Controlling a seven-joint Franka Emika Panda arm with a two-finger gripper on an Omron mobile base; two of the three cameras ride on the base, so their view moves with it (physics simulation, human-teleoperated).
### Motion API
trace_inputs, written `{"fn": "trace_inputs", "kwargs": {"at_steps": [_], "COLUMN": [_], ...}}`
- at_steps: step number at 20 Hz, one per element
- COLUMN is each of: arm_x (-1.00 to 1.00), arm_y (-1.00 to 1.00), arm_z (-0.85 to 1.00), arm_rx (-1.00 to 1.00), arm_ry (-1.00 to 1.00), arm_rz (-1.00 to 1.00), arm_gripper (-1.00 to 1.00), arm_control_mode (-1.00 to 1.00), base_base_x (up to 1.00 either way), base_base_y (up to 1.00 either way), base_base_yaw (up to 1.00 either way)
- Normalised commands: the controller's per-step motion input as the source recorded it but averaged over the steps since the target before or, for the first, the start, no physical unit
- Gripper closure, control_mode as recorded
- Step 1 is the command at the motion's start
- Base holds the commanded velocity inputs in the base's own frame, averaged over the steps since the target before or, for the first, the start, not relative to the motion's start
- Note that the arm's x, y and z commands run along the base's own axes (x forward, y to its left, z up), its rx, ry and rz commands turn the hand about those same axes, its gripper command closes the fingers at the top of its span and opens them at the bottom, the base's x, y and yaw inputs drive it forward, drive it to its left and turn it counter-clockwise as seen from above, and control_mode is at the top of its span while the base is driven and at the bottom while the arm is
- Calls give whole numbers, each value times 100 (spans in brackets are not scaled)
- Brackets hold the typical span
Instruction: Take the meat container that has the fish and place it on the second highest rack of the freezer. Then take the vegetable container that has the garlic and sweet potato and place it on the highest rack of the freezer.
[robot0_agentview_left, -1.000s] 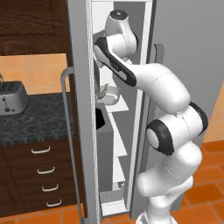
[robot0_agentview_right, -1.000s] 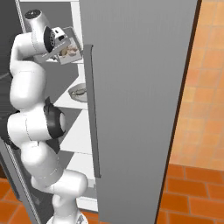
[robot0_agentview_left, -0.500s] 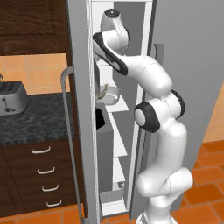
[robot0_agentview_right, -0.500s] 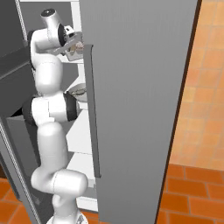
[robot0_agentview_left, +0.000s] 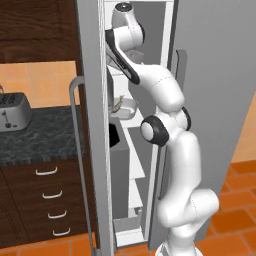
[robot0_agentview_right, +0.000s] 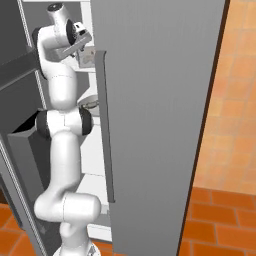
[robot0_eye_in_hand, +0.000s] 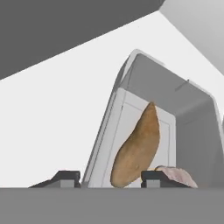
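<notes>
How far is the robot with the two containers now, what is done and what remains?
Done, it seems: the fish container sits on a freezer shelf below the hand. In hand: the gripper straddles the rim of the vegetable container with sweet potato and garlic, up by the top shelf. Left: release fully and withdraw.

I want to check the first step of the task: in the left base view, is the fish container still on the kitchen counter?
No, the fish container sits on a white shelf inside the freezer, not on the counter.
</notes>
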Motion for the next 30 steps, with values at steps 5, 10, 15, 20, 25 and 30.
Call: {"fn": "trace_inputs", "kwargs": {"at_steps": [5,10,15,20,25,30], "arm_x": [-100,-67,-39,-80,-94,-100], "arm_y": [0,34,18,3,6,0], "arm_z": [-79,-100,-74,5,65,42], "arm_rx": [9,20,26,16,4,2], "arm_ry": [-36,-41,-47,-27,-11,1], "arm_rz": [0,1,1,0,0,0], "arm_gripper": [-100,-100,-100,-100,-100,-100], "arm_control_mode": [-100,-100,-100,-100,-100,-100], "base_base_x": [0,0,0,0,0,0], "base_base_y": [0,0,0,0,0,0], "base_base_yaw": [0,0,0,0,0,0]}}
